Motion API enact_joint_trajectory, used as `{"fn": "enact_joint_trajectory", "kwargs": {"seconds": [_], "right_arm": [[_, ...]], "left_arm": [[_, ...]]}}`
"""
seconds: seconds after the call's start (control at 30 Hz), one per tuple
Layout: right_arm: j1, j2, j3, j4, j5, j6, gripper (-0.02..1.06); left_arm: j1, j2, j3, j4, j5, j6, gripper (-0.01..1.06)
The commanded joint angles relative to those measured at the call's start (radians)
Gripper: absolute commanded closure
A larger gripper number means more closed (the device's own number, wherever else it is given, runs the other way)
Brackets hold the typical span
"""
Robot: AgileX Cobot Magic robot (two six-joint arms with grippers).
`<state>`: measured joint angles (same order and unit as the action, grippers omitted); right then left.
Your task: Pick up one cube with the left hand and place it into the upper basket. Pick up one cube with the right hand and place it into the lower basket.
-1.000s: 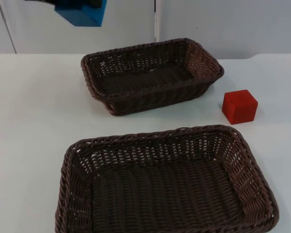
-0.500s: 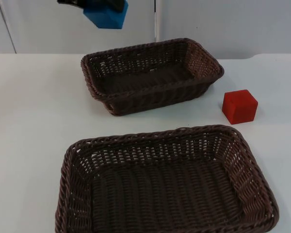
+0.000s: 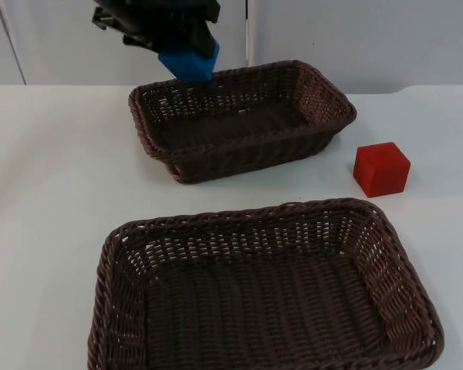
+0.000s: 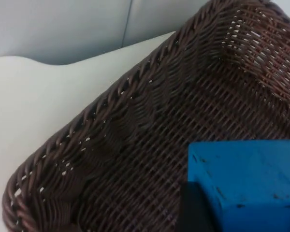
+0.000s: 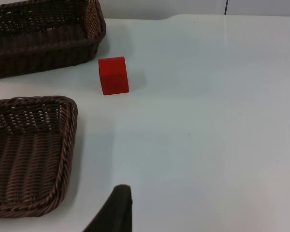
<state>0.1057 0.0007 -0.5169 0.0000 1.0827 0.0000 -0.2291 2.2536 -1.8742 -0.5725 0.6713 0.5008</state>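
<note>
My left gripper (image 3: pixel 187 48) clamps the blue cube (image 3: pixel 190 63) over the upper basket's (image 3: pixel 324 92) far rim — red cube (image 3: pixel 381 169) sits beside; my right gripper (image 5: pixel 117 208) waits, grip unreadable.

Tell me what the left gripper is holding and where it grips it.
The left gripper holds the blue cube by its upper part, above the upper basket.

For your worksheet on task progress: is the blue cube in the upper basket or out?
Out: the left end effector holds the blue cube above the upper basket.
</note>
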Motion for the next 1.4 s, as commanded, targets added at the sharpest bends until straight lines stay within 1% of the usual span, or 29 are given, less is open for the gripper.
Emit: {"fn": "enact_joint_trajectory", "kwargs": {"seconds": [0.0,0.07,0.2,0.37,0.6,0.83,1.37], "right_arm": [[-0.002,-0.001,0.002,0.0,-0.003,-0.015,-0.01],[-0.002,-0.001,0.002,0.0,-0.003,-0.015,-0.01],[-0.002,-0.001,0.002,0.0,-0.003,-0.015,-0.01],[-0.002,-0.001,0.002,0.0,-0.003,-0.015,-0.01],[-0.002,-0.001,0.002,0.0,-0.003,-0.015,-0.01],[-0.002,-0.001,0.002,0.0,-0.003,-0.015,-0.01],[-0.002,-0.001,0.002,0.0,-0.003,-0.015,-0.01]], "left_arm": [[-0.005,0.018,-0.024,-0.043,0.002,0.014,1.05],[-0.005,0.032,-0.032,-0.065,0.001,0.029,1.05],[-0.017,0.07,-0.036,-0.153,-0.012,0.114,1.05],[-0.039,0.102,-0.036,-0.153,-0.054,0.122,1.05],[-0.06,0.143,-0.036,-0.149,-0.073,0.122,1.05],[-0.062,0.161,-0.036,-0.151,-0.104,0.122,1.05],[-0.062,0.171,-0.036,-0.123,-0.124,0.122,1.05]]}}
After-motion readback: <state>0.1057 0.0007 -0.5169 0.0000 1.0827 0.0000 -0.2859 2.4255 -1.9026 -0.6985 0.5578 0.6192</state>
